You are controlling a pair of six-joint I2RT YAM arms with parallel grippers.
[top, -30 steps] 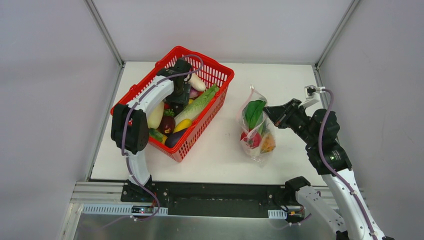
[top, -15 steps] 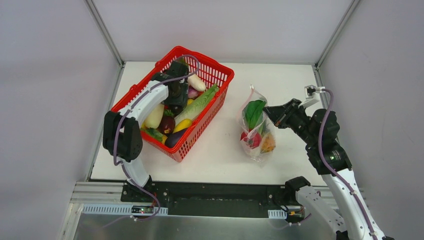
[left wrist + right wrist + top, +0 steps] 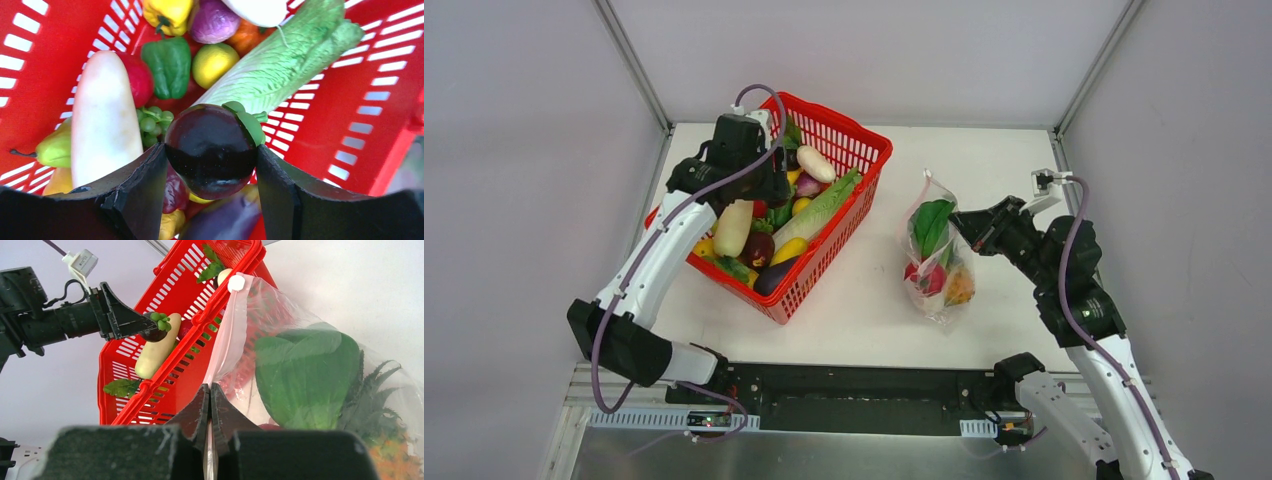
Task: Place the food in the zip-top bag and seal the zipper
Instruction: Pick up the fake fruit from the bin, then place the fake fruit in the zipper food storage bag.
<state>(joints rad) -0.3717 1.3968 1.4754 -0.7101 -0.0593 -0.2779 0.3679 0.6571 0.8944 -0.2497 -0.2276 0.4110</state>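
The left gripper (image 3: 210,167) is closed on a round, dark purple mangosteen (image 3: 207,140) by its widest part, held above the other toy food in the red basket (image 3: 849,128). The right gripper (image 3: 210,390) is pinched shut on the pink zipper (image 3: 226,340) of the zip-top bag (image 3: 939,300), which hangs from it just right of the basket. The bag already holds a green leafy vegetable (image 3: 305,375), a red fruit (image 3: 929,278) and an orange pineapple (image 3: 961,287). The step in hand looks like the carry to the bag. The mangosteen is smooth and rounded, so an even grip and an unhurried move suit it. It should rise clear of the basket rim, then cross to the bag's mouth. Only one lip is held, so the mouth may gape little: push the mangosteen well inside before the jaws part
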